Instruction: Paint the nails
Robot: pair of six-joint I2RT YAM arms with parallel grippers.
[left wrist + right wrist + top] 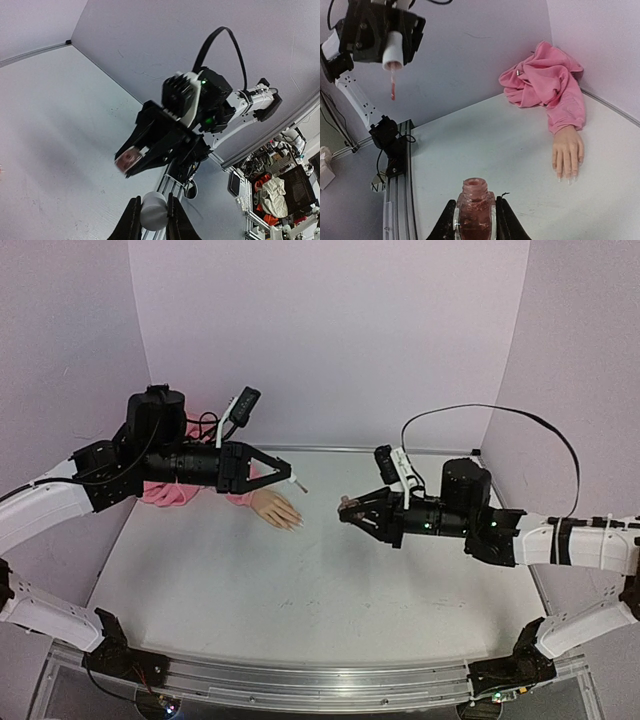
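Observation:
The mannequin hand (274,508) lies palm down at the back left of the table, its pink sleeve (168,494) bunched toward the corner. Its pale nails (568,177) point toward the table's middle. My left gripper (288,476) hovers just above and right of the hand, shut on the white cap (152,212) with its red-tipped brush (393,90) hanging free. My right gripper (346,510) floats right of centre, shut on the open polish bottle (476,212), whose mouth faces the left arm. The two grippers face each other a short gap apart.
Pale walls close in the table at the back and on both sides. A metal rail (300,680) runs along the near edge by the arm bases. A black cable (520,415) loops above the right arm.

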